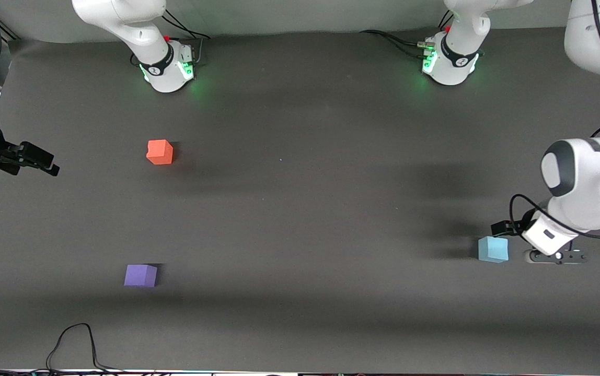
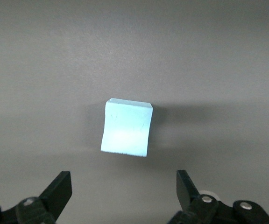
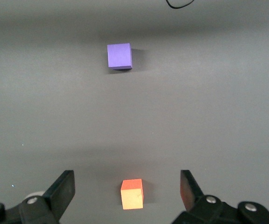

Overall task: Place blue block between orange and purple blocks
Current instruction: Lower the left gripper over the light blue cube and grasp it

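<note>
The light blue block (image 1: 493,249) (image 2: 126,127) sits on the dark mat toward the left arm's end of the table. My left gripper (image 1: 506,230) (image 2: 123,186) hovers over the mat right beside it, open and empty, apart from the block. The orange block (image 1: 160,152) (image 3: 132,193) and the purple block (image 1: 140,275) (image 3: 119,56) lie toward the right arm's end, the purple one nearer the front camera, with bare mat between them. My right gripper (image 1: 49,163) (image 3: 126,186) waits open and empty over the mat's edge at that end.
The dark grey mat (image 1: 300,209) covers the table. A black cable (image 1: 72,344) loops onto the mat's front edge, nearer the camera than the purple block. The two arm bases (image 1: 166,68) (image 1: 451,60) stand along the back.
</note>
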Robot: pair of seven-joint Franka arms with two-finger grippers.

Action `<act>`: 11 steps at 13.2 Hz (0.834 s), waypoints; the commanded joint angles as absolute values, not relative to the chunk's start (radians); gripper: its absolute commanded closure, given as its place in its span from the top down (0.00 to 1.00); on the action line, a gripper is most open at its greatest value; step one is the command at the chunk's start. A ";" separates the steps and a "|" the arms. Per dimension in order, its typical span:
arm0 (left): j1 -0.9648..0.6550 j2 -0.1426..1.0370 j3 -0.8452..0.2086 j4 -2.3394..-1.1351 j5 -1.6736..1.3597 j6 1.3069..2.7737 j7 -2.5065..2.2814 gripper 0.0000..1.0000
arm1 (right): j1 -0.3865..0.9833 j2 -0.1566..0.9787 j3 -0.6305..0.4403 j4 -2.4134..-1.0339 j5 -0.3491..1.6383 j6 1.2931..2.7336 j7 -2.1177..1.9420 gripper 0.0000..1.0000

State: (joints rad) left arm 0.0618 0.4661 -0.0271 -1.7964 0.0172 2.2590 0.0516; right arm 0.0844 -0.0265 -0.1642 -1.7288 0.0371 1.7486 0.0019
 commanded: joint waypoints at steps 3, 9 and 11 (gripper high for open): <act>0.063 0.543 -0.023 -1.806 0.021 2.376 0.091 1.00 | 0.077 -0.028 -0.163 -1.726 0.054 1.755 -0.009 1.00; 0.063 0.606 -0.023 -1.801 0.025 2.445 0.091 1.00 | 0.077 -0.028 -0.163 -1.726 0.054 1.755 -0.009 1.00; 0.063 0.614 -0.023 -1.796 0.025 2.448 0.092 1.00 | 0.077 -0.028 -0.164 -1.726 0.054 1.755 -0.009 1.00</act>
